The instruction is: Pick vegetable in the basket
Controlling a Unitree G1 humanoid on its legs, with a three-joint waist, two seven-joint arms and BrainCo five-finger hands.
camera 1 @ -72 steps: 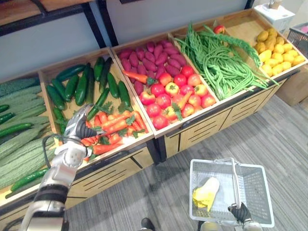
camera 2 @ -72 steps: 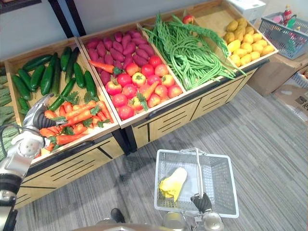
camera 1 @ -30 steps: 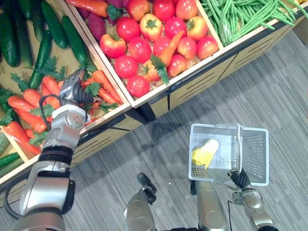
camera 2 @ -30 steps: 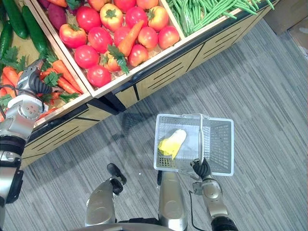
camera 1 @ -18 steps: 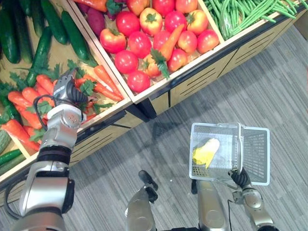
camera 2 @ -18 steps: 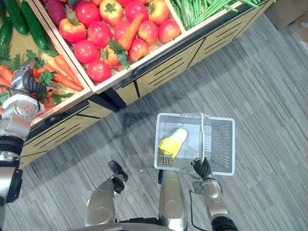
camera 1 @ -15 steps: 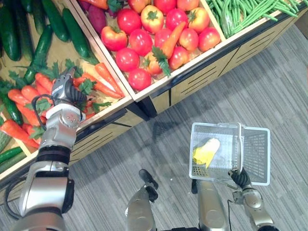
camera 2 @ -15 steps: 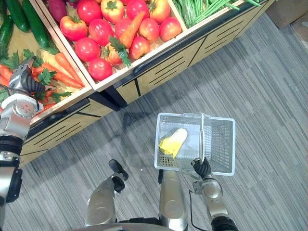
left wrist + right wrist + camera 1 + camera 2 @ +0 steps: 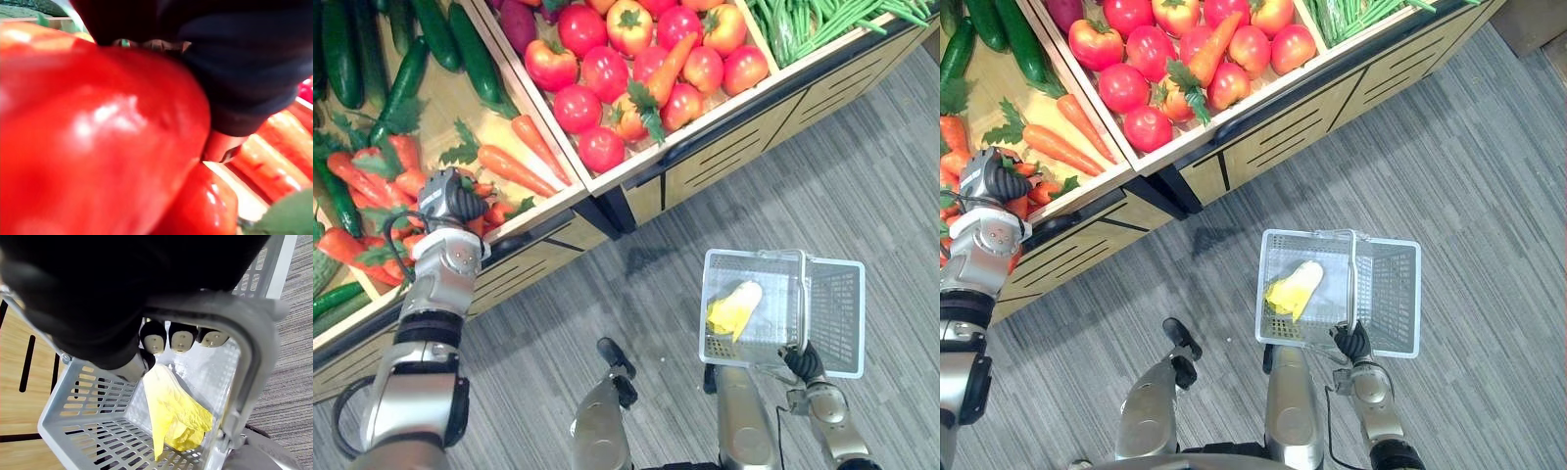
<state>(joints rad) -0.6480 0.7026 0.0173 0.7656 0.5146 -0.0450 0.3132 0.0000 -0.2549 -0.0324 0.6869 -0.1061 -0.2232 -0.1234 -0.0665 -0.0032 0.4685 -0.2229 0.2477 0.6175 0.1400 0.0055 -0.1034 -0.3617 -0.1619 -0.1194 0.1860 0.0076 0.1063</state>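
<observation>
— What is shown from the head cameras?

— The left hand (image 9: 445, 194) is seen low over the orange carrots with green tops (image 9: 509, 168), by the front edge of one compartment of the slanted wooden display stand (image 9: 744, 137). Round red tomatoes (image 9: 578, 108) are held in the next compartment. Well apart, over the grey floor (image 9: 1489, 176), the pale grey plastic mesh basket (image 9: 1337, 236) is carried by the right hand (image 9: 1351, 343). A pale yellow leafy vegetable (image 9: 1293, 291) is seen lying in it.

— And the left wrist view?

— A glossy red vegetable (image 9: 98, 137) is pressed right against the hand there, with carrots beside it. Whether it is firmly clasped cannot be told.

— The right wrist view?

— The dark-tipped fingers (image 9: 182, 339) are curled round the basket's grey handle (image 9: 234, 323), so the basket is firmly held. The yellow vegetable is seen on the bottom beneath them.

— Which step is judged to be in hand?

— The picking at the stand. The red vegetable is at the left hand but is not yet lifted clear of the compartment.

— What is called for next?

— A secure grip must be made sure of first. The vegetable is then to be raised clear of the carrots and the stand's front edge and carried across the gap. It is to be let go over the basket's open top, beside the handle rather than onto it.
</observation>
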